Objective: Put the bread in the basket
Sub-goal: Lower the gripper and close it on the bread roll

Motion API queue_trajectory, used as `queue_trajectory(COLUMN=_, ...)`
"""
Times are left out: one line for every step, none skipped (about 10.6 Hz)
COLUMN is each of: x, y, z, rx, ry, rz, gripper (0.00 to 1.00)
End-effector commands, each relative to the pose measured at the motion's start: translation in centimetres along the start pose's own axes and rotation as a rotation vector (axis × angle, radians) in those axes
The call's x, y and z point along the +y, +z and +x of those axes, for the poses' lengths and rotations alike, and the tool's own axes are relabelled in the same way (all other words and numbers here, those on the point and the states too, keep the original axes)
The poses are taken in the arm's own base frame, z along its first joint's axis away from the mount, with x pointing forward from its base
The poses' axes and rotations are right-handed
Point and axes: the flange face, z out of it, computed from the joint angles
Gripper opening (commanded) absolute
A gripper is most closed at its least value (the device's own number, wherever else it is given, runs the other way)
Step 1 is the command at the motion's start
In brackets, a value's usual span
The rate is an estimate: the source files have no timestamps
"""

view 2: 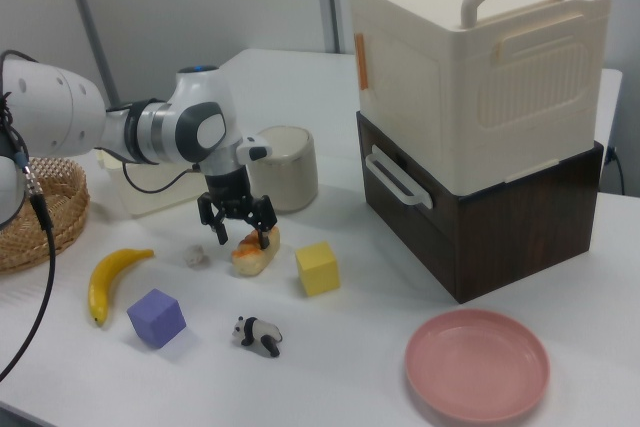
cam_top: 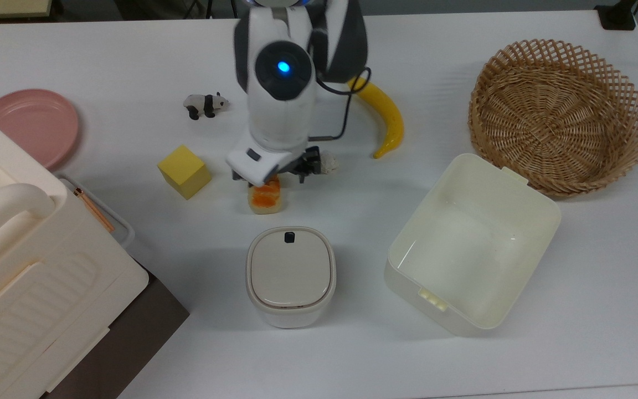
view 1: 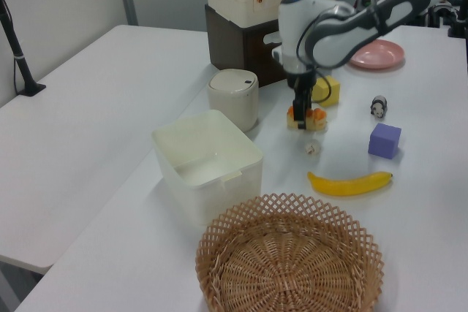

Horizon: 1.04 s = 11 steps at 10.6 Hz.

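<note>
1. The surface [cam_top: 130,50] is a long white top, and the arm reaches in from its far edge in the top view, which is why the wrist hides one end of the bread.

2. The wicker basket [cam_top: 560,113] sits empty near the corner at the top view's upper right. It is well apart from the loaf, with the open cream tub [cam_top: 471,244] and the banana [cam_top: 388,119] lying between them. I'd judge the carry will have to pass over those.

3. The lidded canister [cam_top: 291,282] stands just on the near side of the loaf, toward the near edge of the surface in the top view, so any approach along the loaf's length from that side is crowded.

4. The tool [view 2: 237,224] hangs straight down over the loaf. Its fingers are spread apart on either side of the loaf's width, low around it and not closed on it as far as I can see from the right view.

5. The bread [cam_top: 265,200] lies flat on the surface around the middle, glazed top up. Its long axis runs from the far edge toward the near edge in the top view, so a grip across the short width suits it.

6. The yellow cube [cam_top: 184,171] sits near the loaf on the top view's left, and the white lumpy ball [cam_top: 328,162] on the top view's right, neither touching it.
</note>
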Motion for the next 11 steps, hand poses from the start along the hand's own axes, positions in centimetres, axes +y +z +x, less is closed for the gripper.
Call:
queue_trajectory(x=1.1, y=0.2, z=0.0, rx=0.017, ry=0.022, rz=-0.026, gripper=0.82)
queue_trajectory(x=2.4, y=0.1, z=-0.2, rx=0.013, ry=0.031, rz=-0.026, gripper=0.72)
queue_trajectory(x=2.5, y=0.0, z=-0.3, rx=0.011, ry=0.022, rz=-0.028, gripper=0.6)
queue_trajectory(x=2.5, y=-0.1, z=-0.2, rx=0.012, ry=0.02, rz=-0.034, gripper=0.43)
queue_trajectory(x=2.2, y=-0.1, z=-0.3, rx=0.001, ry=0.015, rz=-0.04, gripper=0.27)
queue_trajectory(x=2.0, y=-0.1, z=-0.4, rx=-0.007, ry=0.011, rz=-0.043, gripper=0.15)
queue_trajectory(x=1.7, y=-0.7, z=-0.6, rx=-0.008, ry=0.008, rz=-0.043, gripper=0.11)
queue_trajectory(x=1.0, y=-2.1, z=-0.9, rx=-0.013, ry=0.0, rz=-0.044, gripper=0.1)
queue_trajectory(x=0.9, y=-4.6, z=-1.1, rx=-0.019, ry=0.0, rz=-0.046, gripper=0.1)
queue_trajectory(x=0.5, y=-7.3, z=-1.5, rx=-0.027, ry=-0.002, rz=-0.041, gripper=0.1)
queue_trajectory(x=0.2, y=-10.1, z=-2.1, rx=-0.016, ry=0.001, rz=-0.033, gripper=0.1)
